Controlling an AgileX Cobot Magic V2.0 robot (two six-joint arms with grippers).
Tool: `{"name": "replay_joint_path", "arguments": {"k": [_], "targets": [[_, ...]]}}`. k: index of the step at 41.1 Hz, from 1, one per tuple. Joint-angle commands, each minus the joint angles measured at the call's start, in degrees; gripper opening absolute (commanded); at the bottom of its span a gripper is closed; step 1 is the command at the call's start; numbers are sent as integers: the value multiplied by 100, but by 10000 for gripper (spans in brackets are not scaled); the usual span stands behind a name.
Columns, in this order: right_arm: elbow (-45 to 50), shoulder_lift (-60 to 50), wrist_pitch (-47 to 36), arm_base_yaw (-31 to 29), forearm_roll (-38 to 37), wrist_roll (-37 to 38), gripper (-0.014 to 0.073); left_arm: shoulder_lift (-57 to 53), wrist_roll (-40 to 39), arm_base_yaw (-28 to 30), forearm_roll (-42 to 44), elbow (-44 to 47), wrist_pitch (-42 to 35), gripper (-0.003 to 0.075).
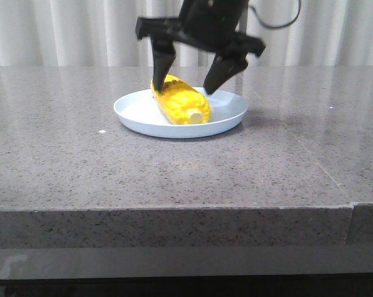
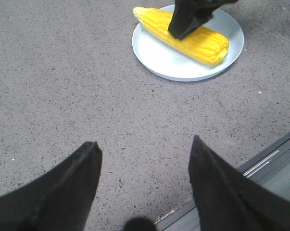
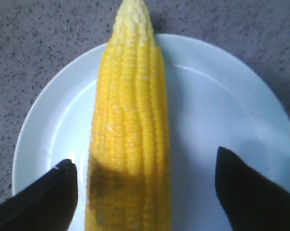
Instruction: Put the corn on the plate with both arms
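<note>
Corn [image 1: 180, 100] — lies on the plate [image 1: 226, 116], across its middle, pale stub toward the table's near edge and the tapered tip just over the plate's far rim. Bright yellow, kernel rows intact.

Right gripper [image 1: 192, 75] — directly above the corn, jaws spread wide with one finger on each side of the cob and neither seen to touch it. Your nearer arm.

Left gripper [image 2: 144, 153] — well apart from the plate, over bare table, jaws spread and empty.

Judgement: corn looks placed; you need only lift the right gripper straight up, clear of the cob.
</note>
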Motion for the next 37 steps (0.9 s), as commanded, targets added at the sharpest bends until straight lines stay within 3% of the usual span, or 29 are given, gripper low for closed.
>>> {"name": "replay_joint_path", "arguments": {"k": [1, 17, 37], "targets": [[-166, -767, -37, -46, -319, 9, 614, -12, -67, -39, 31, -141, -397, 400], [1299, -2979, 76, -16, -677, -641, 614, -12, -67, -39, 31, -141, -397, 400], [3647, -5846, 126, -16, -781, -698, 614, -12, -67, -39, 31, -141, -397, 400]]}}
